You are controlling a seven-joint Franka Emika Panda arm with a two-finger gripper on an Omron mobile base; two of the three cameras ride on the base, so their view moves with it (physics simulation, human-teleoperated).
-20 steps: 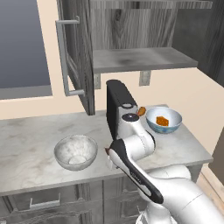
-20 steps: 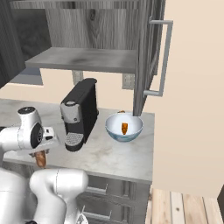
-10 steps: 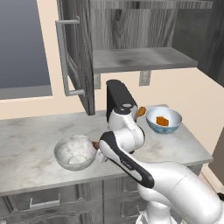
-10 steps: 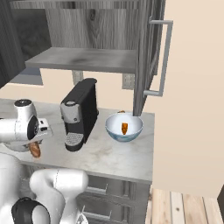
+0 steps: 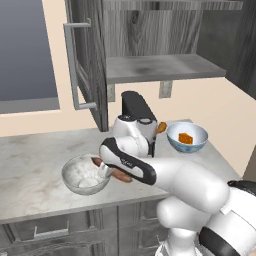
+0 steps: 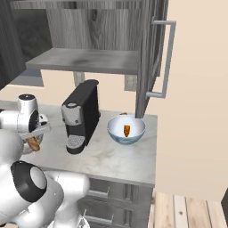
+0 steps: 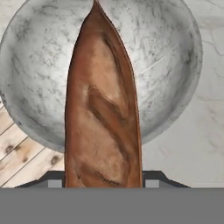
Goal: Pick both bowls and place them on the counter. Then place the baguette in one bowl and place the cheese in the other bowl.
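My gripper (image 7: 103, 180) is shut on the baguette (image 7: 103, 109), a reddish-brown stick whose point reaches out over the grey-white marbled bowl (image 7: 175, 65). In the left base view the gripper (image 5: 103, 169) hangs at the right rim of that bowl (image 5: 82, 176), with the baguette (image 5: 121, 175) poking out behind it. From the right, the baguette (image 6: 33, 143) shows under the hand (image 6: 38, 133). The blue-patterned bowl (image 5: 186, 137) stands on the counter (image 5: 30, 155) at the right, and the orange cheese (image 5: 185, 138) lies inside it. The same bowl (image 6: 126, 130) and cheese (image 6: 127, 130) show in the right base view.
A black coffee machine (image 5: 140, 117) stands between the two bowls, with a small orange-brown lump (image 5: 161, 127) to its right, at the back rim of the blue-patterned bowl. Above hang a grey shelf (image 5: 160, 67) and an open cabinet door (image 5: 85, 65). The marbled bowl sits near the counter's front edge, with wooden floor (image 7: 26, 162) beyond it.
The arm has swung left from in front of the coffee machine, carrying the baguette over the marbled bowl. Both bowls and the cheese have stayed put.
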